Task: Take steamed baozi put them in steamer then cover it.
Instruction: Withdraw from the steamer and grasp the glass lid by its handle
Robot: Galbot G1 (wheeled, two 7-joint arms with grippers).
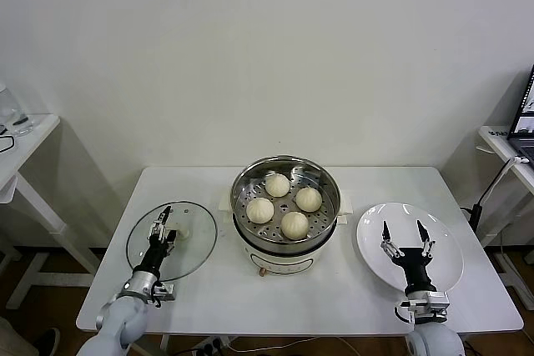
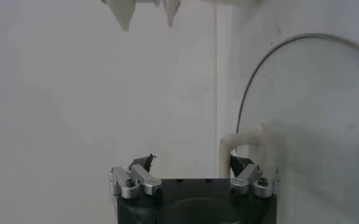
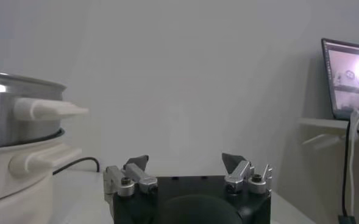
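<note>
- Left gripper (image 1: 164,227), fingers spread and empty, over the round clear glass cover (image 1: 172,240) near its cream handle (image 2: 247,143); straddle the handle squarely before closing.
- Right gripper (image 1: 406,235) open above the empty white plate (image 1: 444,260).
- Four cream-white steamed baozi (image 1: 283,204) sit in the shiny steel steamer (image 1: 285,204).
- The right wrist view shows the steamer's side handle (image 3: 48,109) and a laptop (image 3: 350,79).

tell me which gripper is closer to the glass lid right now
Left. The left gripper is open over the glass lid, its fingers near the cream handle. The right gripper is open over the white plate, beyond the steamer.
</note>
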